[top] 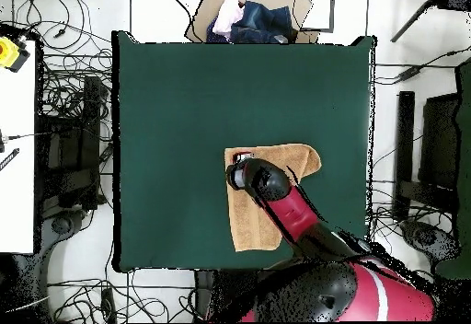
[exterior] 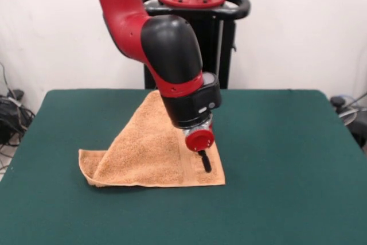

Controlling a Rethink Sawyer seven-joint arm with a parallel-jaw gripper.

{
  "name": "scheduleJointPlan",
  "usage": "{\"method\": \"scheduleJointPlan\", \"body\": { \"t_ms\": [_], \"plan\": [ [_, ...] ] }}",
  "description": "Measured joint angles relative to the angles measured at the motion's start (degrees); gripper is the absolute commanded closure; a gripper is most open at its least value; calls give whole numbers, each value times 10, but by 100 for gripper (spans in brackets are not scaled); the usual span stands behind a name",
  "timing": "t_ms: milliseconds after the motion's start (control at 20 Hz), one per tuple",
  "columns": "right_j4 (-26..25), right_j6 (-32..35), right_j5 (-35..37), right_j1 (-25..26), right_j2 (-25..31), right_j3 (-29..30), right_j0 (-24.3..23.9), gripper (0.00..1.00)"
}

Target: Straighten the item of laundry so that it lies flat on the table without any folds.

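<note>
The red and black arm bends down from above, wrist pointing downward, its dark tool hanging low beneath a round red cap.

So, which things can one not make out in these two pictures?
- Gripper: in the front view only one dark tip shows over the towel, so open or shut is unclear; in the overhead view the arm's head covers it.
- The towel's middle: the arm hides it in the overhead view, so its folds cannot be traced there.
- Whether the tip touches the towel: unclear.
- The heap beyond the table's top edge, overhead view: too small to identify.
</note>
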Motion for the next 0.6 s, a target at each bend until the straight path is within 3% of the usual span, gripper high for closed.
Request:
{"method": "scheduleJointPlan", "body": {
  "t_ms": [600],
  "plan": [
    [0,0,0,-3,-34,-12,47,0]
  ]
}}
